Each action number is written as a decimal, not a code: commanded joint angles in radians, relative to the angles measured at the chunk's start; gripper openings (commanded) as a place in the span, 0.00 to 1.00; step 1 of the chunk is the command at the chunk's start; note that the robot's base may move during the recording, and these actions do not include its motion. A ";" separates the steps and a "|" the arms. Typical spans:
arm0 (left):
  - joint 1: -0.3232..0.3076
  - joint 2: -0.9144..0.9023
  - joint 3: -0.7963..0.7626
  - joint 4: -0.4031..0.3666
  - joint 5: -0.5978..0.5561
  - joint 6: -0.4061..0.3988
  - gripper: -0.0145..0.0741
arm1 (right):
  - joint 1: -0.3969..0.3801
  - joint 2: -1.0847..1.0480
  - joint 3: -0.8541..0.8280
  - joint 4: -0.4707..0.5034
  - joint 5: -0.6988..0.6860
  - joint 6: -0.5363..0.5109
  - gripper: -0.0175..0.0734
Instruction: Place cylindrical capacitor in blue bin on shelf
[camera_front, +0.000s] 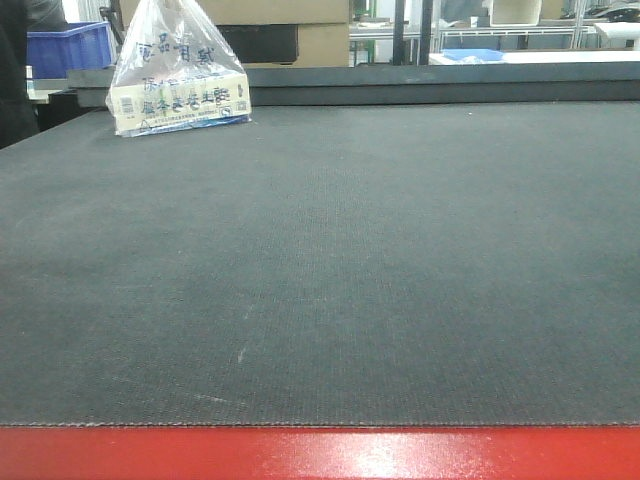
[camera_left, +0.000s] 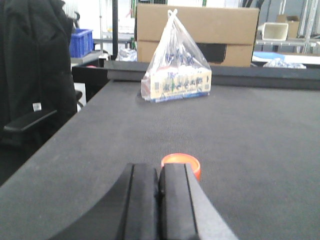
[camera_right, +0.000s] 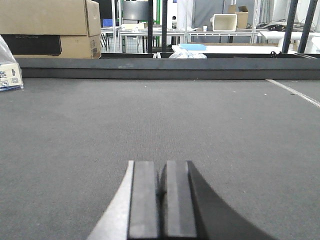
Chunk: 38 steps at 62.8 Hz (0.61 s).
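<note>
The left gripper (camera_left: 159, 175) has its black fingers pressed together, and so does the right gripper (camera_right: 161, 175). Just beyond the left fingertips, the small orange cylindrical capacitor (camera_left: 181, 162) stands on the dark grey textured mat (camera_left: 250, 150). Farther back sits a clear plastic bag of printed packets (camera_left: 176, 75), in front of a brown cardboard box (camera_left: 200, 25).

Capacitor (camera_left: 181, 161) on mat (camera_left: 260, 145) just before left gripper (camera_left: 159, 172), bag (camera_left: 176, 67) farther behind.

Left end effector (camera_left: 159, 174): twin black rectangular pads, dark curved outer shell. Right end effector (camera_right: 161, 174): matching black pads, silvery-grey flank.
</note>
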 joint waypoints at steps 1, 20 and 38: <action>-0.004 -0.005 -0.003 0.000 -0.059 0.000 0.04 | -0.005 -0.004 0.000 -0.008 -0.026 -0.002 0.01; -0.004 -0.005 -0.013 -0.014 -0.203 0.000 0.04 | -0.005 -0.004 -0.016 0.074 -0.111 -0.002 0.01; -0.004 0.127 -0.346 -0.014 0.211 0.000 0.04 | -0.005 0.100 -0.327 0.079 0.227 -0.002 0.01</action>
